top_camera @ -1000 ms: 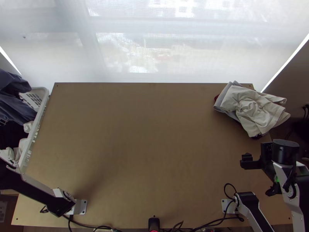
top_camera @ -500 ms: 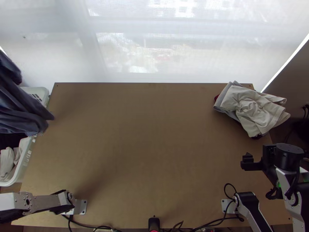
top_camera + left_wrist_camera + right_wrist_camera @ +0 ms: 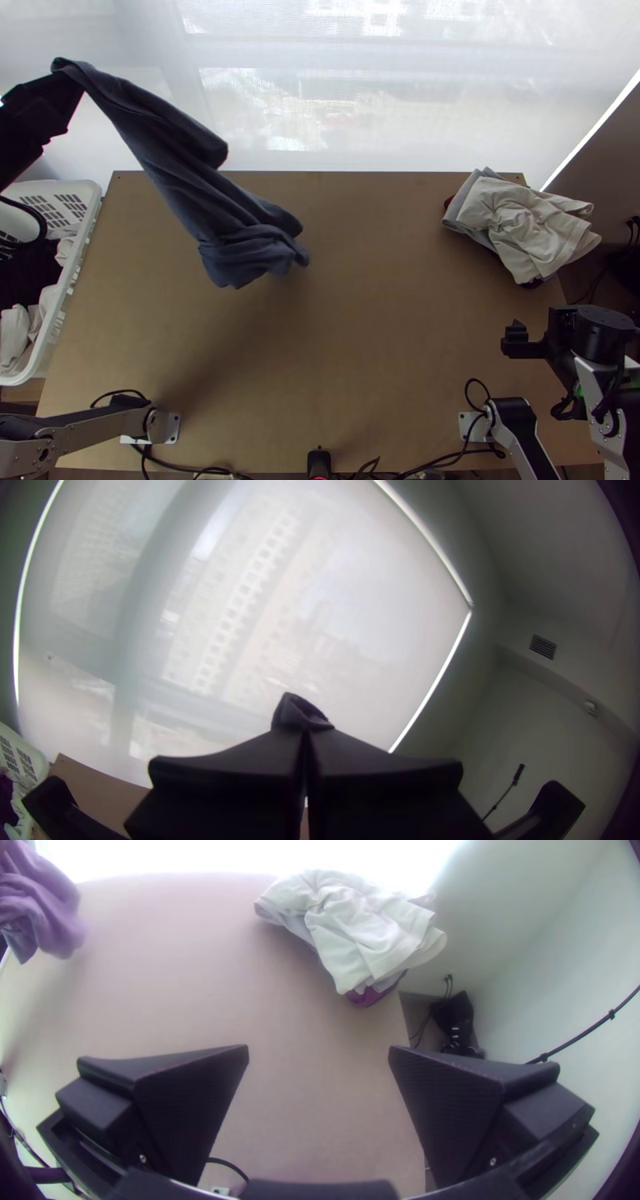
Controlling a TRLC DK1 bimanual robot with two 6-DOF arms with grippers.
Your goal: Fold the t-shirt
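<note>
Reading the table (image 3: 360, 336) from above as a clock with twelve at the window, you have the white basket (image 3: 88, 228) at nine, with dark and pale cloth in it. Your left gripper (image 3: 305, 737) is up between ten and eleven, its fingers closed on a bunched end of the blue-grey t-shirt (image 3: 216, 200). That is the big change: a second ago the cloth was down over the basket, then it came across the table's left edge, and now it hangs in a long slanting twist, its gathered lower end out toward the middle on the ten-to-eleven side (whether that end touches the wood, you can't tell from here). So the fetching looks nearly done, while the folding itself has yet to begin; you would likely want to lower the cloth and spread it flat first, and a drop in this twist could leave it in a heap. Just past two, the pile of clothes (image 3: 528, 228) lies as it did, pale garment on top, overhanging the edge. A little past three, your right gripper (image 3: 319, 1050) has barely shifted, fingers wide apart and holding nothing, probably free to help open the cloth out
</note>
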